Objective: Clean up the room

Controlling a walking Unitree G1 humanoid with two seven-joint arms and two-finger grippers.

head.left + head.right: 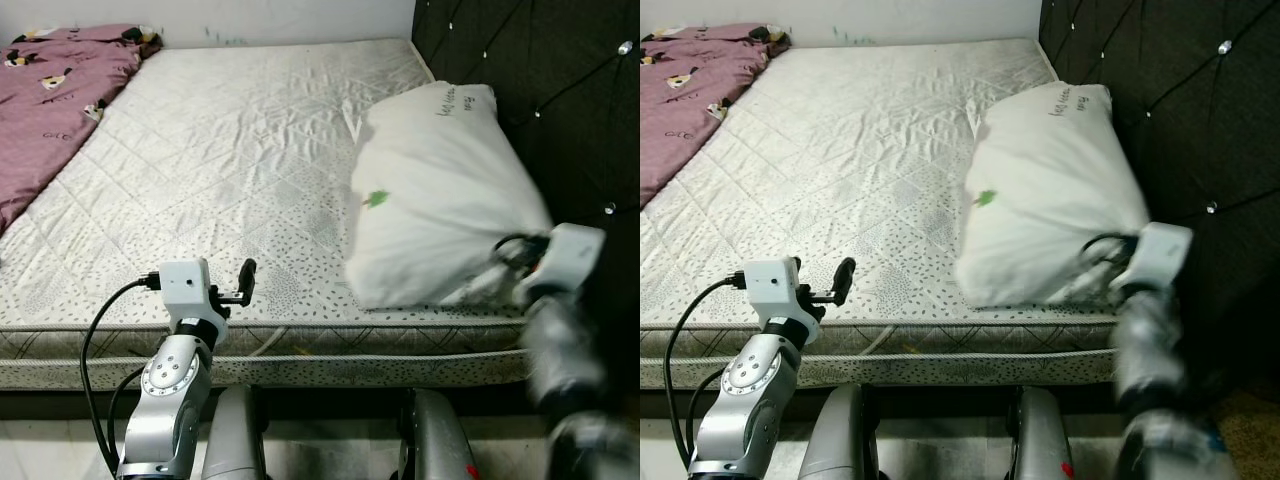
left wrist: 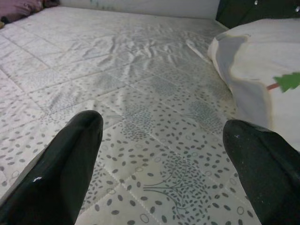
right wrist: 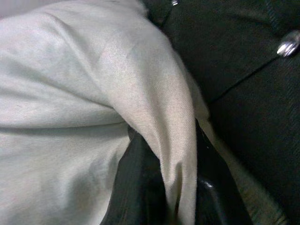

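Observation:
A plump white pillow [image 1: 440, 190] lies on the right side of the bare mattress [image 1: 220, 150], against the dark headboard. My right gripper [image 3: 173, 183] is shut on a fold of the pillow's near corner, with cloth pinched between its black fingers [image 3: 136, 187]; the right arm [image 1: 560, 330] looks blurred. My left gripper [image 1: 240, 283] hovers open over the mattress's front edge, left of the pillow, with nothing between its fingers [image 2: 75, 150]. The pillow's edge [image 2: 262, 79] carries a small green print.
A purple patterned blanket [image 1: 50, 90] lies crumpled on the far left of the bed. The black tufted headboard [image 1: 560, 100] rises along the right side. A white wall [image 1: 250, 15] runs behind the bed. The mattress's piped front edge [image 1: 300, 345] is just before me.

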